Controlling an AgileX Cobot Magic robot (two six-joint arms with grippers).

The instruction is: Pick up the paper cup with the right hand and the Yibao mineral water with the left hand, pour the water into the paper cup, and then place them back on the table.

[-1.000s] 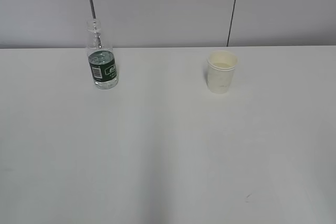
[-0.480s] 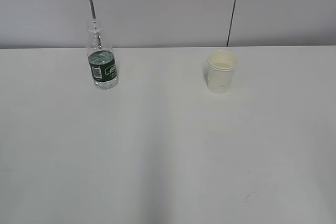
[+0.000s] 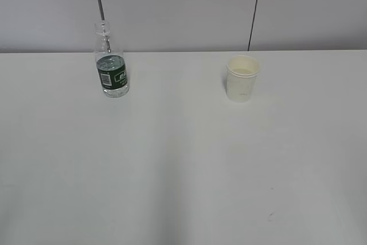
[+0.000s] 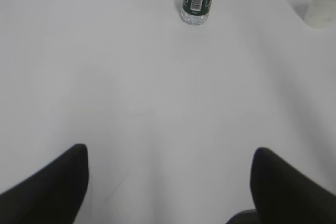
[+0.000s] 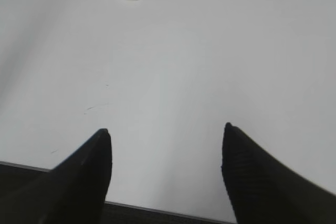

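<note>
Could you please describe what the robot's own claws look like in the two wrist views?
Only the fingers show. The left claw has two matte black, wedge-shaped fingers with plain, smooth surfaces. The right claw has two similar black tapered fingers, faintly ribbed. No cables or markings are visible.

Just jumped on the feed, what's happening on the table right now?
Nothing is being handled. The Yibao mineral water stands upright and capless on the table, with the paper cup upright off to its right, apart from it. The left gripper and right gripper both hang open and empty over the near side, well short of either.
</note>
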